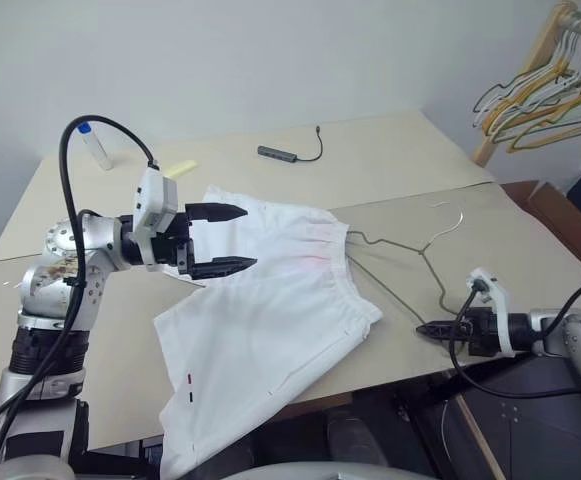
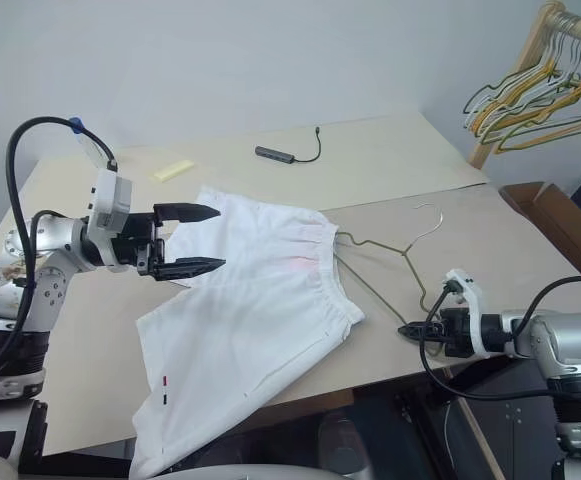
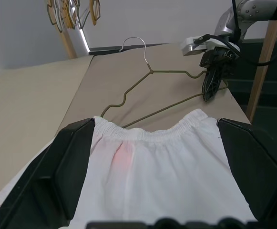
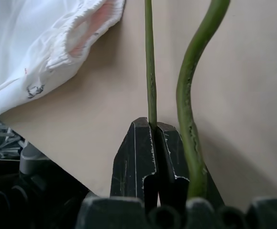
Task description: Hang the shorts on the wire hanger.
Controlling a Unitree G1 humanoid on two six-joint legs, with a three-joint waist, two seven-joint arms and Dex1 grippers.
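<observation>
The white shorts (image 1: 270, 300) lie flat on the table, one leg hanging over the front edge, with a faint pink mark near the gathered waistband (image 3: 148, 131). The thin olive wire hanger (image 1: 425, 250) lies to their right, hook pointing away, and one end reaches the waistband. My left gripper (image 1: 245, 238) hovers open above the far part of the shorts, nothing between its fingers. My right gripper (image 1: 425, 328) is shut on the hanger's wire (image 4: 150, 71) at its near corner, close to the table's front edge.
A wooden rack with bunched yellow and green hangers (image 1: 555, 85) stands at the back right. A grey adapter with a cable (image 1: 280, 153), a yellow pad (image 1: 180, 168) and a white blue-capped tube (image 1: 95, 145) lie at the back of the table (image 1: 400, 150).
</observation>
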